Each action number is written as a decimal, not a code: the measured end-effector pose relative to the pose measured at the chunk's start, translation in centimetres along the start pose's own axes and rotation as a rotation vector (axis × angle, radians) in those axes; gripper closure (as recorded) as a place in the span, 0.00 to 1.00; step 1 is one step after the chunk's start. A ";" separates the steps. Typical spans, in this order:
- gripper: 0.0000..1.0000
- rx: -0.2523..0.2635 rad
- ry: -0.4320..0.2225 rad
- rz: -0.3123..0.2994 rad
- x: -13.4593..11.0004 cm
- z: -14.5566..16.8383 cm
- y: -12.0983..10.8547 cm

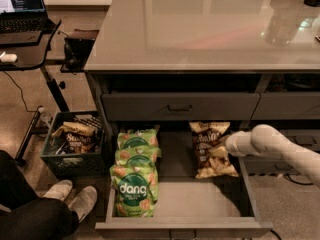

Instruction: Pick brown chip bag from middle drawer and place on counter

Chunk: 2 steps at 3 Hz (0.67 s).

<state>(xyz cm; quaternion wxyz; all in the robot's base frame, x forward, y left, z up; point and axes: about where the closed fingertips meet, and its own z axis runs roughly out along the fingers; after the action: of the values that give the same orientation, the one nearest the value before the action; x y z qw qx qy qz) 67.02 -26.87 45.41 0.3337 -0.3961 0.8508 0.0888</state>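
Office snack corner: laptop desk (pixel 31 55), snack crate (pixel 74 156), counter (pixel 200 31); tool (pixel 224 145) in middle drawer (pixel 185 206).

The counter (pixel 200 29) is glossy and smooth, mirroring lights. The brown chip bag (pixel 211 151) is crinkly, shiny plastic; the gripper (pixel 226 145), on a smooth matt white arm (pixel 280 146), sits at its right edge. The middle drawer (pixel 185 206) looks matt grey metal.

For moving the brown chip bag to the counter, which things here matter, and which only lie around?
Job: brown chip bag, middle drawer, counter, gripper at the bag's right edge.
Lying about: green dang bags, crate of snacks, laptop, shoes.
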 end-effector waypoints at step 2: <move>1.00 -0.168 -0.073 -0.102 1.7 -10.3 9.5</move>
<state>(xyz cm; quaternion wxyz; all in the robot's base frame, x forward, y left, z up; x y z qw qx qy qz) 54.11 -25.81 51.04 0.3341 -0.4620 0.8064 0.1568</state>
